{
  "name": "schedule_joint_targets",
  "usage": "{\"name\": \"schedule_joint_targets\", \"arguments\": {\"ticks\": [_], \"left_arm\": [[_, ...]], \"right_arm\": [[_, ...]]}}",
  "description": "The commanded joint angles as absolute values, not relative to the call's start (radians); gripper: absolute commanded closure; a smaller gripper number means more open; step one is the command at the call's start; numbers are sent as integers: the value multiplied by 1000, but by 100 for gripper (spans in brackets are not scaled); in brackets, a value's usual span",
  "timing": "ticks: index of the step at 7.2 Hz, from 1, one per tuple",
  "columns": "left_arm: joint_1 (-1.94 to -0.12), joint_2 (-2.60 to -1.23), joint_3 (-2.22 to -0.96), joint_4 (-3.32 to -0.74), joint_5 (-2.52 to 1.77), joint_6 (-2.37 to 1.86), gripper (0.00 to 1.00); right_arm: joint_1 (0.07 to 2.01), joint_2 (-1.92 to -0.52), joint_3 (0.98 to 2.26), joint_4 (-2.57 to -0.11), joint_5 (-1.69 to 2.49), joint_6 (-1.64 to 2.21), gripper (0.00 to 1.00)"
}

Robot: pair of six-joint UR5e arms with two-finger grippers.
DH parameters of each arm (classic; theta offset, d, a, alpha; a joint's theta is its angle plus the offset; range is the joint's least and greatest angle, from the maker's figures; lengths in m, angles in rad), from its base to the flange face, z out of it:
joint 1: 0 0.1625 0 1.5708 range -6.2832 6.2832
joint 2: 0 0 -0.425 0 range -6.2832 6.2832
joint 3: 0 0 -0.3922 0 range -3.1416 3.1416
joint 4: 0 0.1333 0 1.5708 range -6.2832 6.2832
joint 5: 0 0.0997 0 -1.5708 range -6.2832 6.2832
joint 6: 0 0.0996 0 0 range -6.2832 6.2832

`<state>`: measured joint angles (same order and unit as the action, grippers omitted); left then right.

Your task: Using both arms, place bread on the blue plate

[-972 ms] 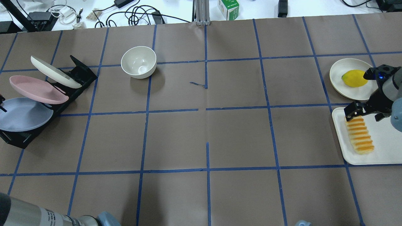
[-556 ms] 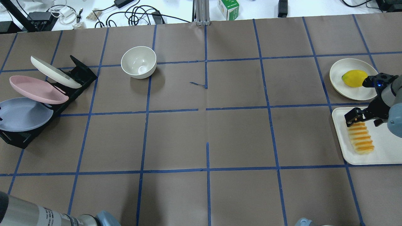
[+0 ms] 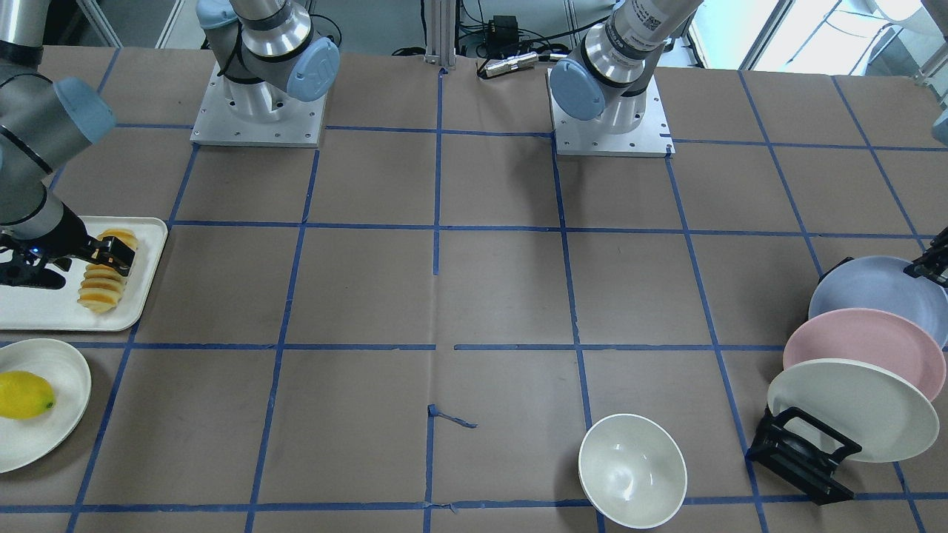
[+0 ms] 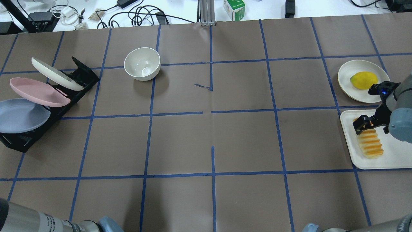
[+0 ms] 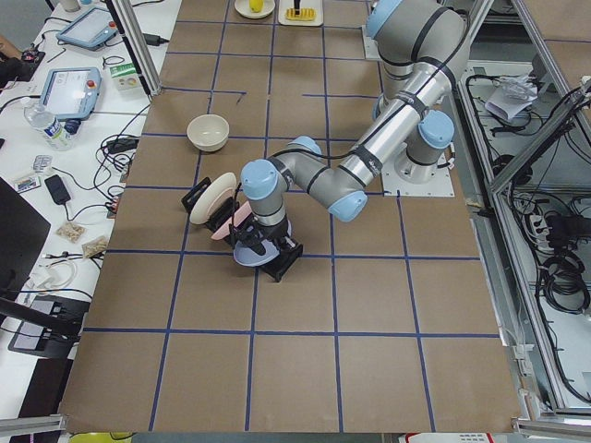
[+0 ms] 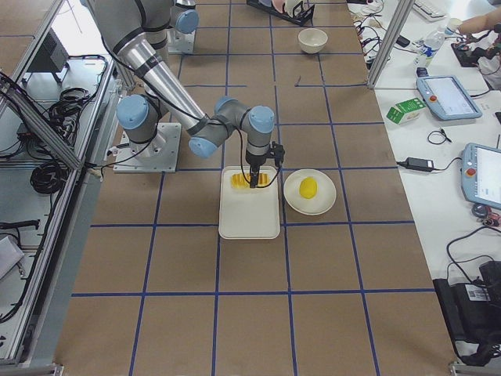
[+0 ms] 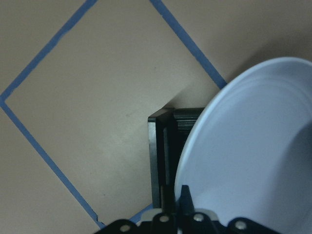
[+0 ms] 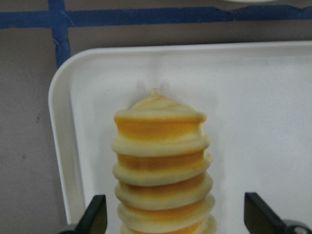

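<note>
The bread lies crosswise on a white tray at the table's right edge. My right gripper is open and low over the loaf's far end. In the right wrist view its fingers stand wide on either side of the bread without touching it. The blue plate leans in the nearest slot of a black rack at the left. My left gripper is shut on the plate's rim. The left wrist view shows the rim running between the fingertips.
A pink plate and a cream plate lean in the same rack behind the blue one. A white bowl stands mid-left. A lemon sits on a small cream plate just beyond the tray.
My right gripper has come down and nearer across the tray, over the bread's far end. The blue plate has shifted slightly left and up in the rack.
</note>
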<state>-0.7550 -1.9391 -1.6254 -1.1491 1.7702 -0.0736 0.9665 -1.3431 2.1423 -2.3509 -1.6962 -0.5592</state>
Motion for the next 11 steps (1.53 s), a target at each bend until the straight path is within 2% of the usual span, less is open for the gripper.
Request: {"name": "schedule_joint_targets", "arguments": {"ticks": [1,2,3,4,5,8,9,11], "left_arm": [[-756,-1910,-1620,-1193,1804,-74,100],[-755,-1875,-1614,-1333,1859,-71,100],[-759,-1838,-1600,-1483,1874,-63,100],[-776,-1807,-1597,-1530,1873,-48,100],[-794,-1783,-1600,-1607,1870,98,100],[-980,-1738,-1629,-1736,1808,264,100],[-1064,-1730,-1632,-1749,1683,244,100],[-1255,-1707,-1632,-1749,1596,70,100]], "right_arm": [[966,-1318,2143,-2353,-1700,-554,0],[966,-1299,2141,-2353,-1700,-557,0],[966,-1290,2138,-2353,-1698,-554,20],[966,-1299,2137,-2347,-1703,-548,69],[966,-1302,2134,-2336,-1709,-549,100],[974,-1411,2122,-2289,-1753,-551,100],[980,-1440,2074,-2216,-1743,-548,100],[1046,-1439,1889,-1988,-1738,-540,100]]}}
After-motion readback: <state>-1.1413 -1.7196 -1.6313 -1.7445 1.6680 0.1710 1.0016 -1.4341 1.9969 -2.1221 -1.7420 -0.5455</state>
